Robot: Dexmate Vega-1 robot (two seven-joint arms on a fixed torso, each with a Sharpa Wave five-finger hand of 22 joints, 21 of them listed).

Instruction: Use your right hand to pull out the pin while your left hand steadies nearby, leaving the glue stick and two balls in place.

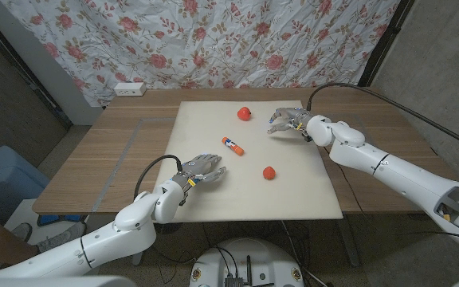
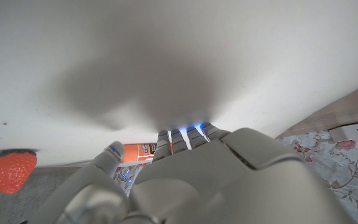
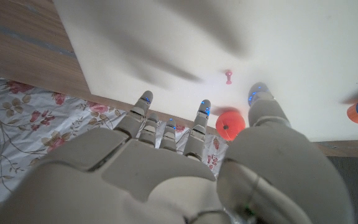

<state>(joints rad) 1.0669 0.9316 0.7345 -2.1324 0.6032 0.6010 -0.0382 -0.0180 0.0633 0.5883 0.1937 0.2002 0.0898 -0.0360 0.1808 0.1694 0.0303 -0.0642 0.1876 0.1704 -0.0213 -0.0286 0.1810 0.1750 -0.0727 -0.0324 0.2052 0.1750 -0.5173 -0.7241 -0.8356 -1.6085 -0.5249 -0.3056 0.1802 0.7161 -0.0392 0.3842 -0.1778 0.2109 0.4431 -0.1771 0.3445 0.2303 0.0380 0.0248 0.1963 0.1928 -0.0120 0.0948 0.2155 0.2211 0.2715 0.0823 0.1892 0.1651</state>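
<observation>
While the right hand (image 1: pixel 288 121) hovers over the far right part of the cream mat (image 1: pixel 213 199), its fingers (image 3: pixel 200 118) are spread apart and hold nothing. The right wrist view shows a small red pin (image 3: pixel 228 77) standing on the mat just beyond those fingertips, apart from them. Near the hand, toward the mat's far edge, lies a red ball (image 1: pixel 245 112) that looks much like a tomato. The glue stick (image 1: pixel 233 145), white with an orange cap, lies tilted near the middle of the mat. A second red ball (image 1: pixel 269 172), shaped like a strawberry in the left wrist view, sits on the mat between the glue stick and the mat's right side. The left hand (image 1: pixel 202 169) is low over the near left part of the mat, fingers loosely spread and grasping nothing, near the glue stick but not touching it. The mat lies on a wooden table (image 1: pixel 126 151), and a white power strip (image 1: pixel 129 88) rests at the table's far left corner before a floral curtain (image 1: pixel 213 40).
</observation>
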